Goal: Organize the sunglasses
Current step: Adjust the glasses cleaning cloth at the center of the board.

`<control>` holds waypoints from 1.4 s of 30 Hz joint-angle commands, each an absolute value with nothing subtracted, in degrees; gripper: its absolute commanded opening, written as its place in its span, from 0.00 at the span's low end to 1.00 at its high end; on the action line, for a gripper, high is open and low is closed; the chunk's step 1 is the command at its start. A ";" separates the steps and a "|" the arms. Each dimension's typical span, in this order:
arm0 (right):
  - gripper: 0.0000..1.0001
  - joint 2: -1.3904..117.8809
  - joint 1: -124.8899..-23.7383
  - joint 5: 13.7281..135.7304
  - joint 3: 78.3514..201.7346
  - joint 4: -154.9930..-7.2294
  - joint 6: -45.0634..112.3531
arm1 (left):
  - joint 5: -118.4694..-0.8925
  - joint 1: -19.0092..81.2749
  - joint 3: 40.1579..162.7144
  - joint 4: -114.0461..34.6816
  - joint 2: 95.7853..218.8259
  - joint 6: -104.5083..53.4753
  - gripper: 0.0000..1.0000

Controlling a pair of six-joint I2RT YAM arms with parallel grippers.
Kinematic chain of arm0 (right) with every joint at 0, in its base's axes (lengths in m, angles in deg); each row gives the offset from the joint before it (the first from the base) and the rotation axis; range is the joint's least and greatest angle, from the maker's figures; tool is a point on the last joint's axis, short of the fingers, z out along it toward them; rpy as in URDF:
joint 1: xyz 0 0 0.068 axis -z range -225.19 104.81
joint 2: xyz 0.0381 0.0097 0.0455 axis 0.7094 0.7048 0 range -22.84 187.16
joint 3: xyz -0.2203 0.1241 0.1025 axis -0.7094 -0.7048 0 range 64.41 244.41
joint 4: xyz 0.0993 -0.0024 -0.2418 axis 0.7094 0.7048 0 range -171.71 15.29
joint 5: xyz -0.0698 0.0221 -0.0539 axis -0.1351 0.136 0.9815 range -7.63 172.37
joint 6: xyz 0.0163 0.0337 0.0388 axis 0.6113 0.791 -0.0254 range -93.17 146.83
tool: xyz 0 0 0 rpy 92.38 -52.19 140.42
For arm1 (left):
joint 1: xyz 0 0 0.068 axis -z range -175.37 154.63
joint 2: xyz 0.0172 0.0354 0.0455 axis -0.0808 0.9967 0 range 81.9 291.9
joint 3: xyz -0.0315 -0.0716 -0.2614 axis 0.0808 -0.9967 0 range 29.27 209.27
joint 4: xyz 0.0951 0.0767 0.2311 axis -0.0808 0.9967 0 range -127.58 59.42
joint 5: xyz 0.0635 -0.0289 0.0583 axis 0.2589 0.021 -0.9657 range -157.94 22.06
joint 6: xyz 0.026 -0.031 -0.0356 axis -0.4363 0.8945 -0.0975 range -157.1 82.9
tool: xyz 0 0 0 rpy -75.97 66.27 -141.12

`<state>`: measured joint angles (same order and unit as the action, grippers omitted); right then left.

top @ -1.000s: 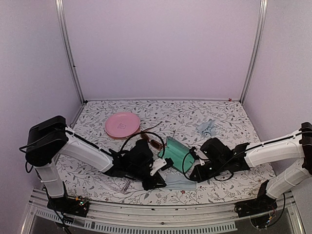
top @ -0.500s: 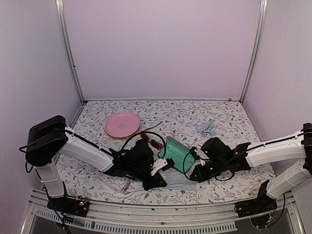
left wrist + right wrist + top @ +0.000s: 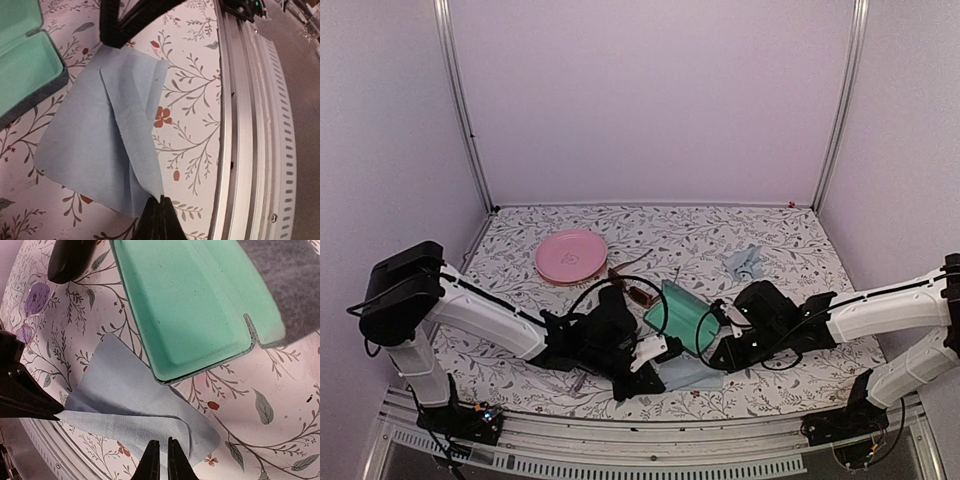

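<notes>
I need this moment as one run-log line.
left claw: shut on blue cloth corner | right claw: nearly shut, over cloth | sunglasses: beside open case

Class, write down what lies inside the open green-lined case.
Only bare green lining shows inside the case; nothing rests on the visible part. The right arm covers one side from above, and the wrist views cut off the rest, so that stays unknown.
</notes>
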<state>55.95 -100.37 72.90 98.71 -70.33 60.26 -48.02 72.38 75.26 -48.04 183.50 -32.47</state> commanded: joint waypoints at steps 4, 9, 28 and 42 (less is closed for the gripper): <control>0.11 53.92 -100.79 73.08 97.14 -71.53 61.52 | -45.57 76.08 75.89 -43.30 181.75 -39.05 0.00; 0.13 53.42 -100.85 72.71 95.54 -72.71 62.87 | -43.77 76.79 77.77 -39.37 183.82 -42.38 0.00; 0.35 61.25 -100.84 76.16 100.50 -70.37 61.28 | -43.85 76.32 76.44 -39.69 181.10 -42.04 0.56; 0.22 62.60 -100.84 73.95 99.99 -72.52 59.80 | -54.13 68.12 76.01 -46.39 183.54 -34.33 0.61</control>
